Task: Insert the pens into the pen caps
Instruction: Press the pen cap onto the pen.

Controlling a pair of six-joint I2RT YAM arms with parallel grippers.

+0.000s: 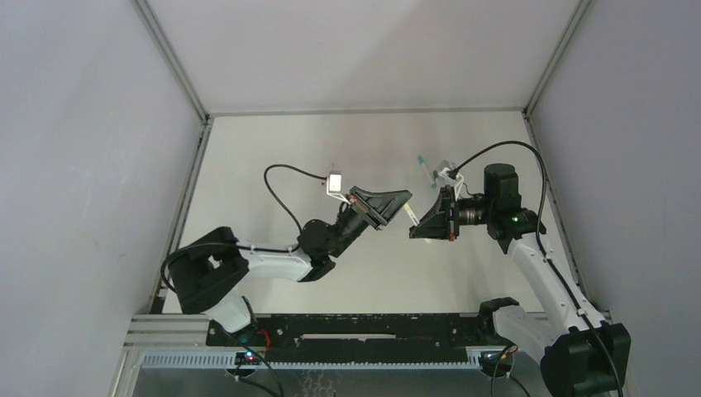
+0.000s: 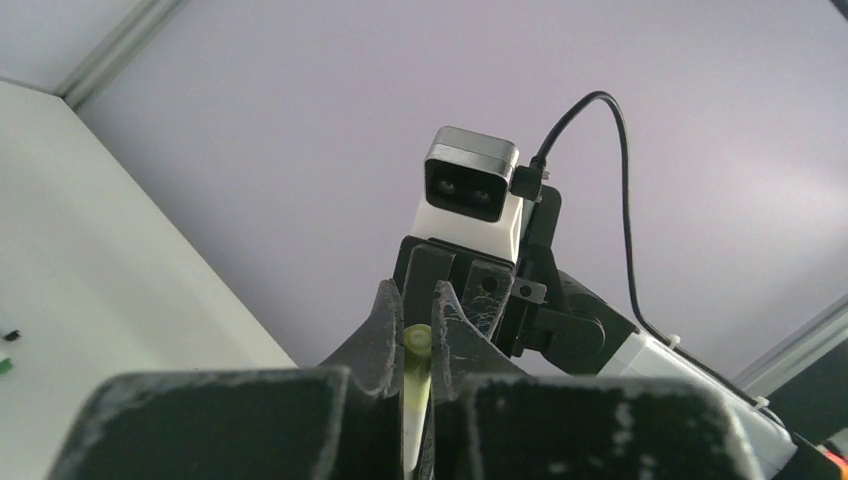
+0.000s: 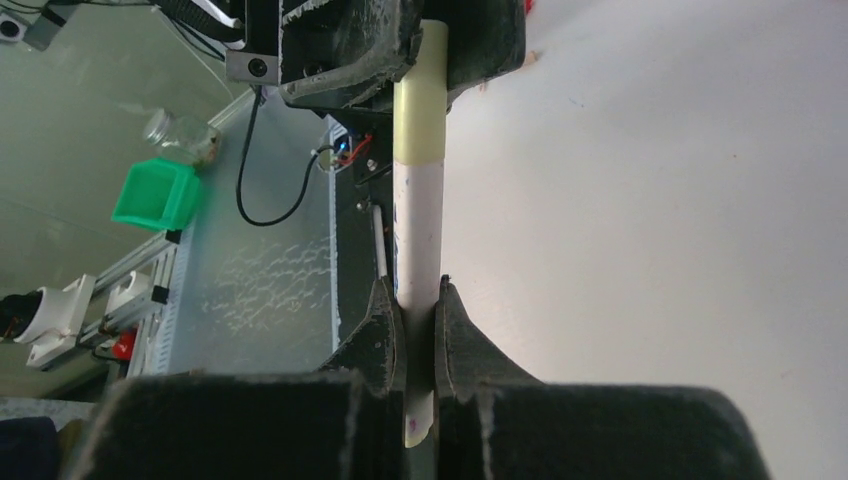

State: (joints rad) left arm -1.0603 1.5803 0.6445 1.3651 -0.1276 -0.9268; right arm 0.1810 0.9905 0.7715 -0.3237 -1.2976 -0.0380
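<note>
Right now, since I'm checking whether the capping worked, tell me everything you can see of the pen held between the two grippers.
The pen is a thin, white, plastic-looking barrel with faint coloured smudges, held in the air above the table. The right gripper clamps its barrel, the tail poking out behind the grip. A pale yellow-green cap covers the other end, pinched in the left gripper. Whether the cap is fully seated cannot be told.

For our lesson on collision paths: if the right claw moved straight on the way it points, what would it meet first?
Probably the left claw, which grips the yellow-green cap on the pen held by the right claw; the gap between them is hard to judge.
</note>
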